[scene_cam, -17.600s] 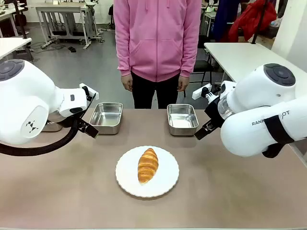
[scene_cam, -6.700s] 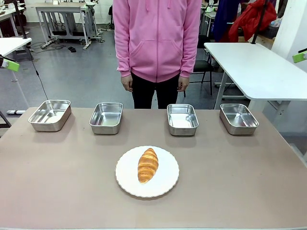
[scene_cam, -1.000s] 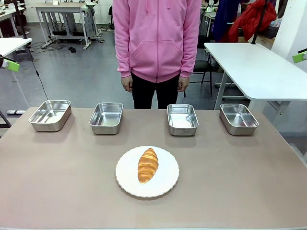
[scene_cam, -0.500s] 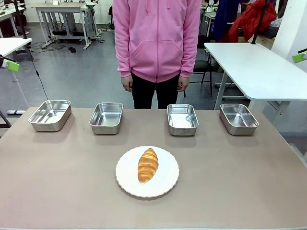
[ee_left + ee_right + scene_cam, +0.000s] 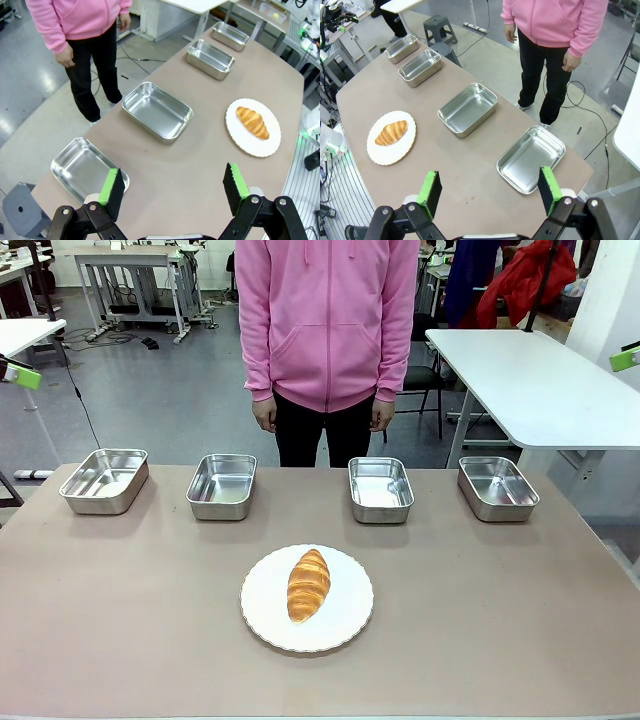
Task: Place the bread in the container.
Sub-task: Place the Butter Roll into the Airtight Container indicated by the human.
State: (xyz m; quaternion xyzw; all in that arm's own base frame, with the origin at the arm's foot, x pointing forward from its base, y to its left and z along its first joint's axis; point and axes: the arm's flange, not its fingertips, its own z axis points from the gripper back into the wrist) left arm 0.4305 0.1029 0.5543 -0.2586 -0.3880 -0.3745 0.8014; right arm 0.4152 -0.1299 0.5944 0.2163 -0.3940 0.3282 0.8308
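front across, wrists above, table (image 5: 560, 640) shared

A round white plate (image 5: 345, 625) sits mid-way across the table (image 5: 120, 620) — its rim scalloped. A person (image 5: 328, 320) in a pink hoodie stands beyond.

Your right gripper (image 5: 488, 191) hangs high over the counter (image 5: 465, 165), jaws wide apart. You see the croissant (image 5: 391, 132) on its white plate (image 5: 382, 152), apart from four steel pans (image 5: 468, 109) in a row.

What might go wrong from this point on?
Four alike pans stand in a row and the person points at none, so the wrong one may be chosen. The bread lies loose on a plate; an off-centre grasp might push it off or shift the plate.
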